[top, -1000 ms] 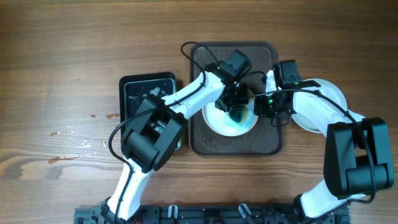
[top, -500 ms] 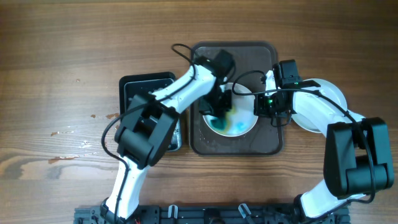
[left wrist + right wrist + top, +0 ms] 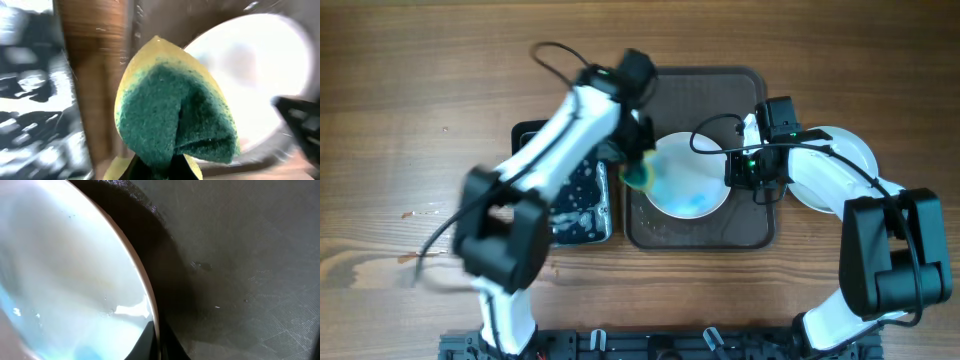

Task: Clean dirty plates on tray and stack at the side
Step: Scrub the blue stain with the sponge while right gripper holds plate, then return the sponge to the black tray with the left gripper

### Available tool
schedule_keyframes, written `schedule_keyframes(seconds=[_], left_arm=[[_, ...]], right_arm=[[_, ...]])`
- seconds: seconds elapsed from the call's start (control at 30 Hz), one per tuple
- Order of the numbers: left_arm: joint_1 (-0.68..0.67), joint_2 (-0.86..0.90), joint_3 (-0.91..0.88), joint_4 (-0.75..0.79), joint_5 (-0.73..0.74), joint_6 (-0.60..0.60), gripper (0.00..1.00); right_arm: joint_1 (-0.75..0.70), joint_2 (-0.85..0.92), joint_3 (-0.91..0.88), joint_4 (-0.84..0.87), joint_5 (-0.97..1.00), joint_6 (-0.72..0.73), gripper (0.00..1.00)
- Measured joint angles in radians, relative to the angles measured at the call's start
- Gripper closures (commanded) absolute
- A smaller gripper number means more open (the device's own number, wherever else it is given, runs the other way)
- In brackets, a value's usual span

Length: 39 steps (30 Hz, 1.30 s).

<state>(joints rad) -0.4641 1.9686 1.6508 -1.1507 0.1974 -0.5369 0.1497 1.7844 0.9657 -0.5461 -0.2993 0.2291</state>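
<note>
A white plate (image 3: 688, 172) with a blue smear near its front lies on the dark brown tray (image 3: 750, 225). My right gripper (image 3: 732, 167) is shut on the plate's right rim; in the right wrist view the jaws (image 3: 157, 340) pinch the rim of the plate (image 3: 65, 270) from both sides. My left gripper (image 3: 638, 168) is shut on a green and yellow sponge (image 3: 642, 180) at the plate's left edge, over the tray's left rim. In the left wrist view the folded sponge (image 3: 175, 120) fills the middle, with the plate (image 3: 260, 75) to its right.
A black basin (image 3: 560, 190) with soapy water sits left of the tray; it also shows in the left wrist view (image 3: 30, 100). White clean plates (image 3: 845, 160) lie right of the tray, under my right arm. Bare wood table lies all around.
My left arm has swept the sponge left across the plate, from its middle to its left edge, toward the basin. The blue smear is still there. The right gripper has kept its hold.
</note>
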Motion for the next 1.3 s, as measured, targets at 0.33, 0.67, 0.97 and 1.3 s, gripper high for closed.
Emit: schedule_keyframes(seconds=[0.33, 0.67, 0.97, 1.3], left_arm=[[0.172, -0.197, -0.062, -0.133, -0.245, -0.003, 0.96], [0.257, -0.165, -0.500, 0.182, -0.256, -0.011, 0.88], [0.280, -0.301, -0.448, 0.139, -0.214, -0.016, 0.00], [0.331, -0.664, -0.372, 0.133, -0.206, -0.022, 0.00]], right_arm=[[0.000, 0.000, 0.000, 0.006, 0.000, 0.000, 0.96], [-0.008, 0.001, 0.031, -0.115, 0.016, 0.000, 0.96], [-0.008, -0.142, 0.224, -0.378, 0.050, -0.001, 0.96], [0.256, -0.157, 0.471, -0.470, 0.152, 0.008, 0.96]])
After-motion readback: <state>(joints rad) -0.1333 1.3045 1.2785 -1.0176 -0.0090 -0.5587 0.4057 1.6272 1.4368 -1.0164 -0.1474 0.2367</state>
